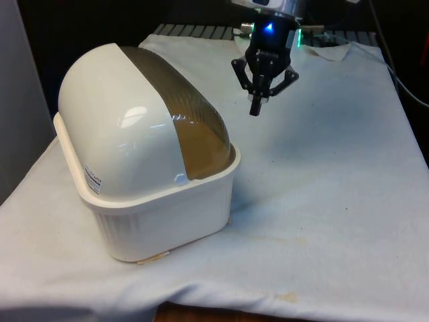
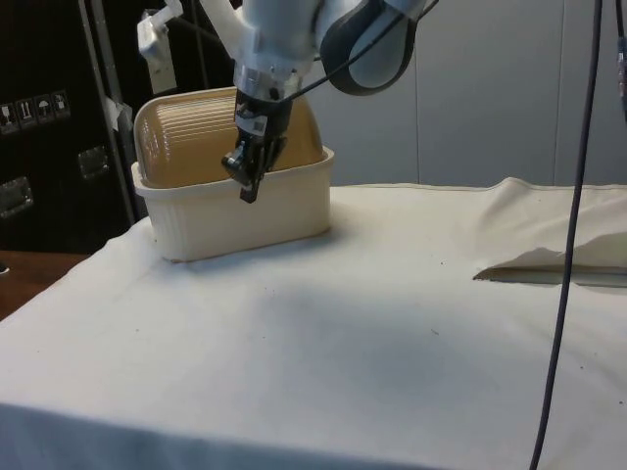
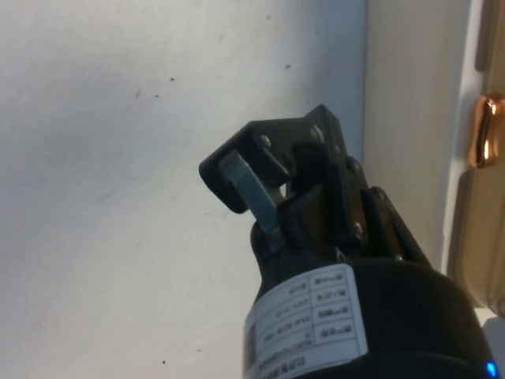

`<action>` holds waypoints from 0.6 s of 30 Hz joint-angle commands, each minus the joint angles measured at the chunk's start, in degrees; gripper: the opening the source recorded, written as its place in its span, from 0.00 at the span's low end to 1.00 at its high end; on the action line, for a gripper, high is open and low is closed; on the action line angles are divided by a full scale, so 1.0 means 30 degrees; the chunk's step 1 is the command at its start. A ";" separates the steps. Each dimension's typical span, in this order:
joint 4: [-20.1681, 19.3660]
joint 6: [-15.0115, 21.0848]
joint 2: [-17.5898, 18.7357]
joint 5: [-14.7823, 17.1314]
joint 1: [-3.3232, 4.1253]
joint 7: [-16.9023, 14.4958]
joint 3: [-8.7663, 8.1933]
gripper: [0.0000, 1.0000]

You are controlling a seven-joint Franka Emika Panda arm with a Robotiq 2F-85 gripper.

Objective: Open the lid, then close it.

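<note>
2 steps make up this job, and as far as I can judge, none of the opening is done yet: the lid [image 1: 181,100] is down over the bread box [image 1: 161,215], and it has to go up and then come back down.

The pincer [image 1: 257,104] hangs in the air above the white cloth [image 1: 335,168], with nothing in it. Its 2 fingers are pressed together into 1 dark tip that points down. It is not touching the box.

The bread box sits just beside the pincer, a bit lower than it. In the side view the pincer [image 2: 249,183] hangs in front of the box [image 2: 245,215], and the lid [image 2: 196,137] is level with it and above it. In the wrist view the edge of the box [image 3: 410,118] runs along next to the fingertips [image 3: 252,189], and a small shiny brown bit on the box [image 3: 488,130] is near them. I think it may be the handle, but I cannot tell for sure.

The box is cream plastic, smooth and shiny, with thin ribs down its lower wall. Its top is round like a hill. The lid is see-through brown plastic with fine lines across it, and it curves the same way. The cloth is soft, with a few folds and tiny dark specks.
</note>
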 commanded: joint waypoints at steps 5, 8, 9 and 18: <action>-0.0095 -0.0707 -0.0592 -0.0592 0.0306 0.0248 0.0000 0.00; -0.0306 -0.0974 -0.0955 -0.0802 0.0248 0.0000 0.0267 0.00; -0.0363 -0.0993 -0.1031 -0.0859 0.0229 -0.0076 0.0325 0.00; -0.0592 -0.0879 -0.1375 -0.0840 0.0191 -0.1413 0.0420 0.00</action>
